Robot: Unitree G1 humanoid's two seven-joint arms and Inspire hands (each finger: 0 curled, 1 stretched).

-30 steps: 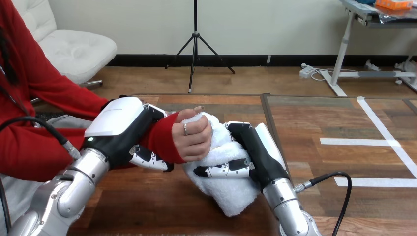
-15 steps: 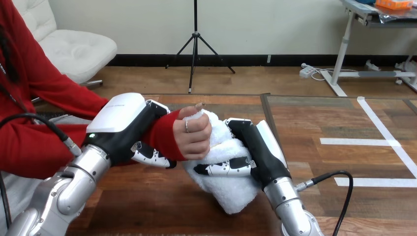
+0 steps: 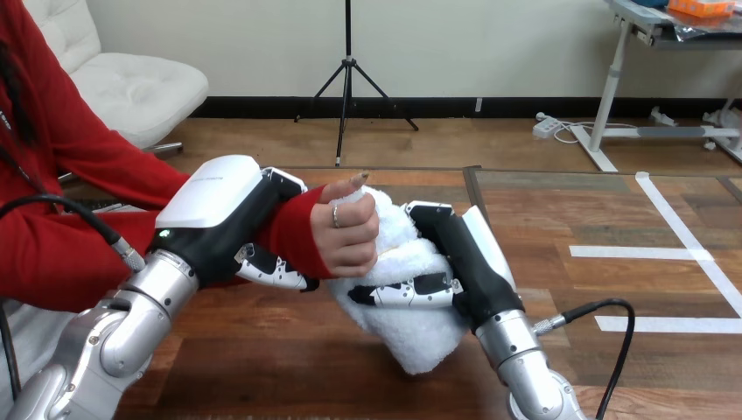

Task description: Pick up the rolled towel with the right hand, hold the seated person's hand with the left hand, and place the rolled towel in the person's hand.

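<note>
- towel [image 3: 411, 337]: plain white
- left hand [image 3: 214, 206], right hand [image 3: 455, 254]: black with white shells
- sleeve [image 3: 293, 232] beside the towel: red
- bench [image 3: 262, 359]: brown wood grain

The person's hand [image 3: 348, 236] lies between left hand [image 3: 214, 210] and rolled towel [image 3: 418, 337].

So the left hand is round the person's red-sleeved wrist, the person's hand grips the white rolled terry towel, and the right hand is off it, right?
No: the head view shows the right hand with fingers curled round the white rolled terry towel, not off it. The left hand is round the red-sleeved wrist and the person's hand grips the towel, as you said.
</note>
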